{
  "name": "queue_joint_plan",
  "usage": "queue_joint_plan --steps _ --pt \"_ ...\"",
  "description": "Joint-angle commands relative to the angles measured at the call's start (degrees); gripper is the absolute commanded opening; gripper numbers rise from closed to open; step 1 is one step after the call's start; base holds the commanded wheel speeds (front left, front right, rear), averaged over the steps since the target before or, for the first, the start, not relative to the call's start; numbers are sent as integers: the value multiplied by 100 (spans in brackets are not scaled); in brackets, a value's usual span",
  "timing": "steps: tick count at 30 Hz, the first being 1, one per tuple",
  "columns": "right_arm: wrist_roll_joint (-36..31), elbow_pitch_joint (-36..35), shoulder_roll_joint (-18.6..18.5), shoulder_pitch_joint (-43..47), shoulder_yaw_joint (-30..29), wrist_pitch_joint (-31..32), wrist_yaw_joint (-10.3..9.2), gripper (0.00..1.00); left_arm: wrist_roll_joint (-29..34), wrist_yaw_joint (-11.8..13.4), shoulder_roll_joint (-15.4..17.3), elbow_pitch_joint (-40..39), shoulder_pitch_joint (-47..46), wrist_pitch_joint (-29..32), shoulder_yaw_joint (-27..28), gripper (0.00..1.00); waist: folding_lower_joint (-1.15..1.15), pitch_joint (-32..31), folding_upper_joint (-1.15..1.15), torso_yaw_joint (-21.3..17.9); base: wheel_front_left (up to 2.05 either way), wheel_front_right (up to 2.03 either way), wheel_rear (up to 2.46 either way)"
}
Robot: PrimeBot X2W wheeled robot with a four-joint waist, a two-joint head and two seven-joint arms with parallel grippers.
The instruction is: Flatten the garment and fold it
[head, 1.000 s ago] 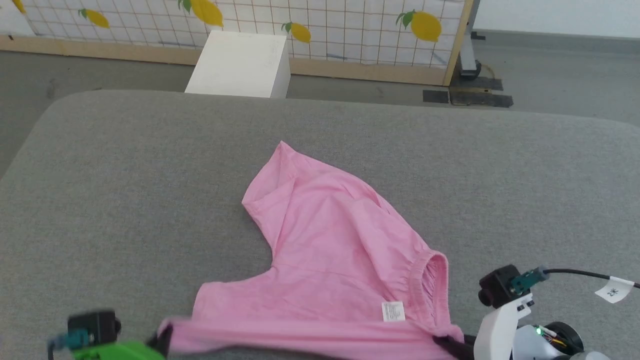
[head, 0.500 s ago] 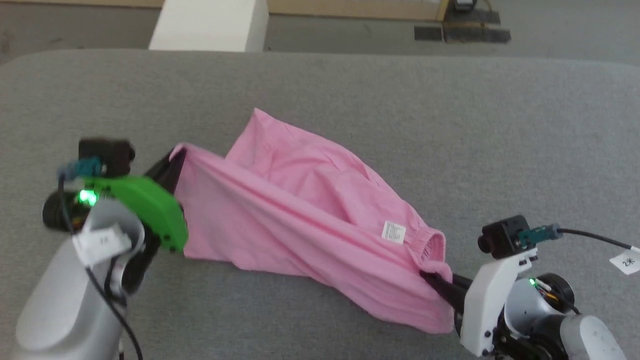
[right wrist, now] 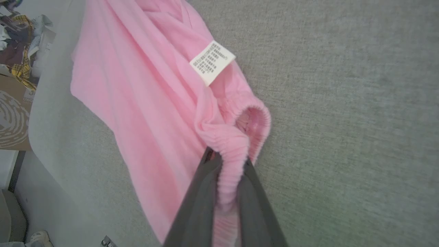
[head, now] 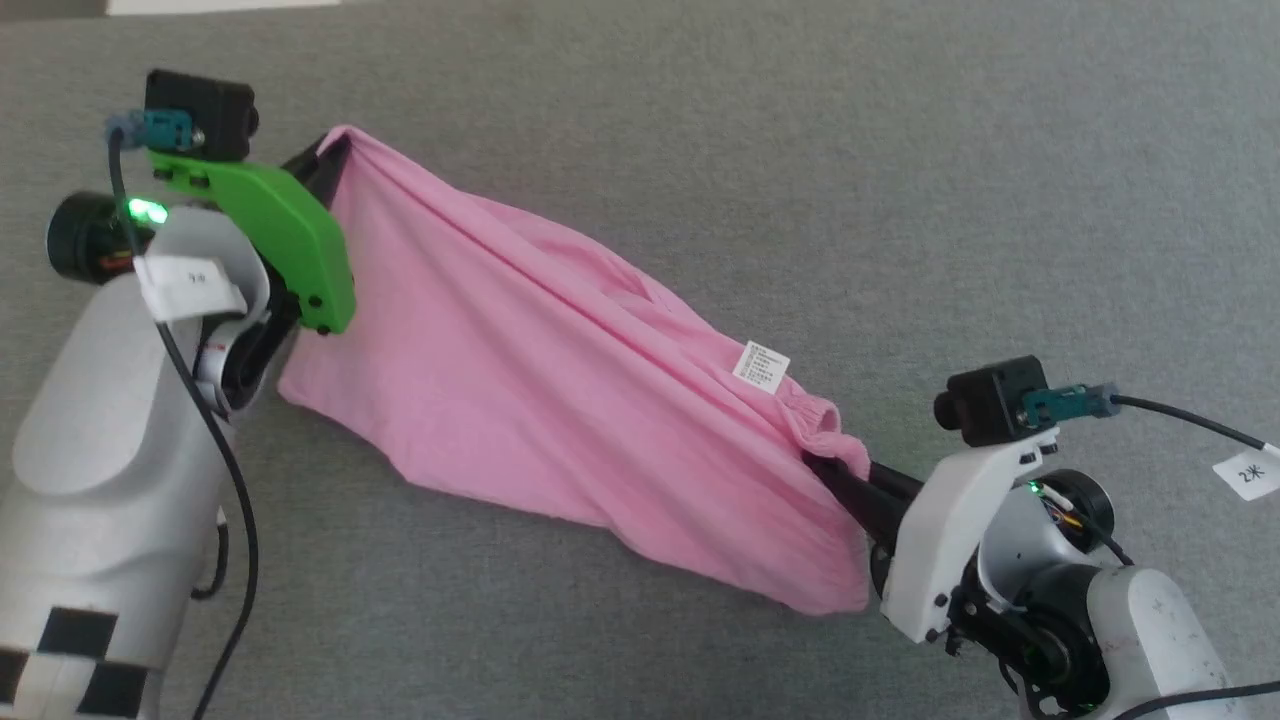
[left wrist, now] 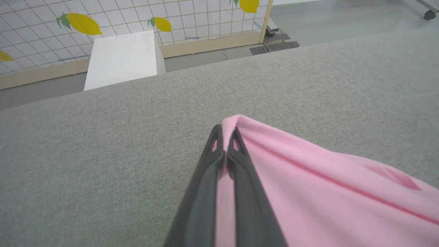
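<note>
The left gripper point(left wrist: 224, 137) has its two dark fingers pressed together on a corner of the pink garment point(left wrist: 325, 192), and the right gripper point(right wrist: 228, 161) pinches the gathered waistband between its own two fingers. One second ago both grippers sat level at the near edge with the cloth spread flat beyond them. Now the left gripper point(head: 335, 150) is far forward of the right gripper point(head: 825, 470), and the garment point(head: 560, 400) runs between them as a taut ridge with loose cloth sagging below it onto the grey cushion point(head: 800, 150). The head camera has tilted down too. Cloth covers the fingertips of both grippers in the head view, and the print on the white label point(right wrist: 212, 62) is too small to read. There are two grippers, one garment and one label.
</note>
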Motion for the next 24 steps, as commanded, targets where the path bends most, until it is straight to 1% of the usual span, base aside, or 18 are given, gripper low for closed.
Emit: queue_joint_plan --steps 1,4,8,9,10,11,12,15,19,23,24 --pt "-51 40 19 -88 2 -37 -9 0 59 -21 36 150 -233 23 -14 0 0 323 44 -262 0 0 0" --pt "-74 67 51 -150 40 -76 -9 0 75 -42 28 459 -441 92 -73 0 0 410 44 -321 0 0 0" --pt "-97 110 94 -215 116 -140 -9 0 54 -8 21 858 -563 150 -73 0 0 474 44 -404 0 0 0" --pt "-83 117 113 -226 115 -197 -9 17 47 20 17 965 -577 166 -68 0 0 477 44 -418 0 0 0" --pt "-61 127 127 -232 120 -236 -9 76 36 47 9 1044 -584 171 -57 26 0 476 44 -425 0 0 0" --pt "-37 129 142 -237 123 -298 -9 100 16 63 -9 1131 -585 193 -55 77 0 470 44 -425 0 0 0" --pt "-9 133 155 -234 122 -348 -9 100 11 94 -27 1187 -593 150 -44 100 0 454 44 -415 0 0 0" --pt "41 102 180 -201 76 -519 -9 100 -27 113 -85 1312 -592 44 -26 100 0 359 44 -359 0 0 0" --pt "30 -5 208 -69 -46 -792 -9 100 -145 92 -157 1347 -587 -301 82 100 0 139 44 -253 0 0 0" --pt "-274 -103 230 191 -301 -991 -9 100 -218 79 -156 1151 -422 -901 233 100 0 -179 44 -127 0 0 0" --pt "-458 -157 234 274 -382 -1010 -9 100 -212 71 -129 1044 -336 -1110 266 100 0 -262 44 -90 0 0 0"
